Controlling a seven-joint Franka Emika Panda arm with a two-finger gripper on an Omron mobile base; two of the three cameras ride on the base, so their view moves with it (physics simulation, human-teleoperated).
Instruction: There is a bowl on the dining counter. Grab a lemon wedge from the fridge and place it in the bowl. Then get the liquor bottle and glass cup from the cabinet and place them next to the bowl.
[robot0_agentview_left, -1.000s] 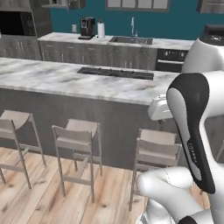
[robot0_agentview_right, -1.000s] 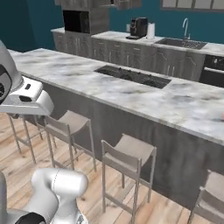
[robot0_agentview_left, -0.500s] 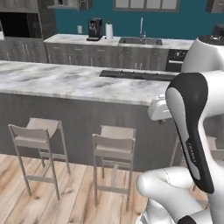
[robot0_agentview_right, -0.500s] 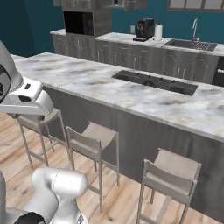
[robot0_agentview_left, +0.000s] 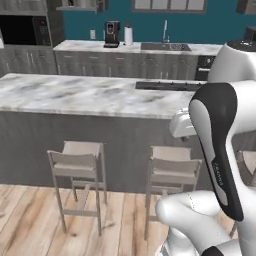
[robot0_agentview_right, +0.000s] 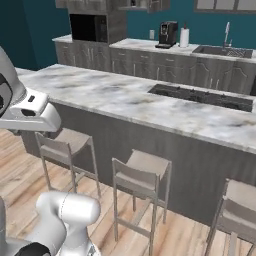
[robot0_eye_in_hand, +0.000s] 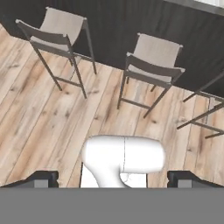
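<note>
My jaws hang spread and empty over the stools (robot0_eye_in_hand: 153, 59) (nothing fetched yet), facing the dining table (robot0_agentview_left: 90, 95).

Both base views look from the stool side across the dining counter (robot0_agentview_left: 90, 95) toward the back wall; hand view looks down, close over its stools (robot0_eye_in_hand: 153, 61).
</note>
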